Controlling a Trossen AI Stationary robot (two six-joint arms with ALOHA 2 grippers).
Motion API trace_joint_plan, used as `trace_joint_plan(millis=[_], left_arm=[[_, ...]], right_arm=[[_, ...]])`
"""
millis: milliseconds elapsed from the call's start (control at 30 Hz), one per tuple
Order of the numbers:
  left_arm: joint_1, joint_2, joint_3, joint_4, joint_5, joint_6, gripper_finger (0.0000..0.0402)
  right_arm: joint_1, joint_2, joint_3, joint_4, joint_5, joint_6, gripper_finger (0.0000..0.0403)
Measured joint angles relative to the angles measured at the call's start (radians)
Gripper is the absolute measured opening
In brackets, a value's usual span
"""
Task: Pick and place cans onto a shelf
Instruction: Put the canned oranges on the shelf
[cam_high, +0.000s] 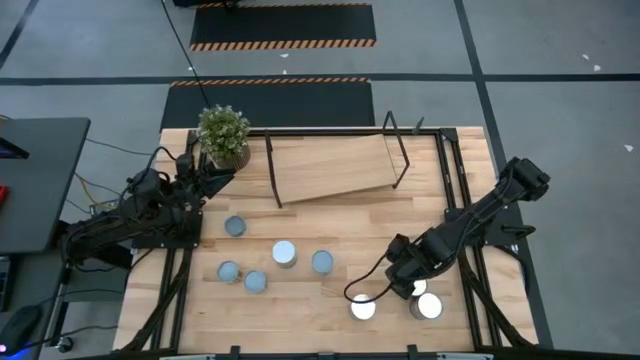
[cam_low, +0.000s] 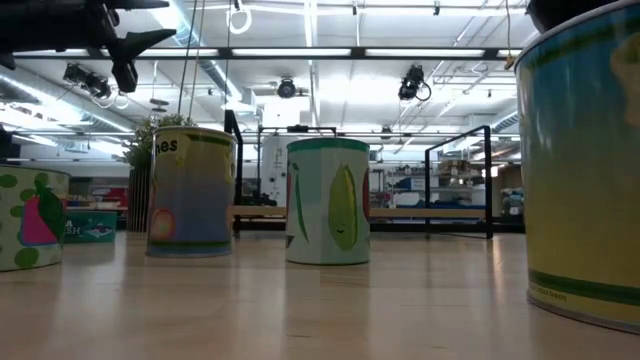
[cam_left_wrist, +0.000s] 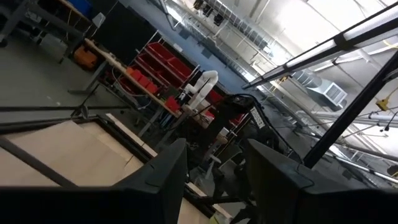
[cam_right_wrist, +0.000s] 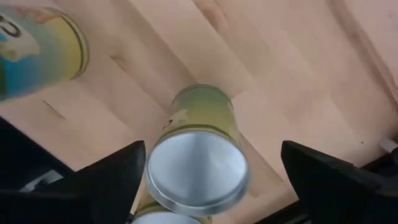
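Observation:
Several cans stand upright on the wooden table: five bluish-topped ones left of centre (cam_high: 284, 254) and bright-topped ones near the front right (cam_high: 363, 307). The shelf (cam_high: 335, 168), a tilted plywood board in black rod frames, stands at the far middle and holds nothing. My right gripper (cam_right_wrist: 214, 180) points down, open, above a yellow-green can with a silvery top (cam_right_wrist: 198, 167). Its fingers stand on either side of that can's top without touching it. My left gripper (cam_left_wrist: 214, 180) waits at the table's left, raised, open, with nothing between its fingers.
A potted plant (cam_high: 222, 135) stands at the far left corner beside the shelf. Another can (cam_right_wrist: 37, 43) and a bright-topped one (cam_high: 428, 306) stand close to my right gripper. Black frame rails (cam_high: 462, 200) run along the table's right side.

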Motion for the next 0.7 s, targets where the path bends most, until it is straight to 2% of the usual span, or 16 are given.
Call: trace_joint_plan(millis=[700], left_arm=[[0.0, 0.0, 0.0, -0.025, 0.0, 0.0, 0.0169]], right_arm=[[0.08, 0.051, -0.021, 0.041, 0.03, 0.124, 0.0382]])
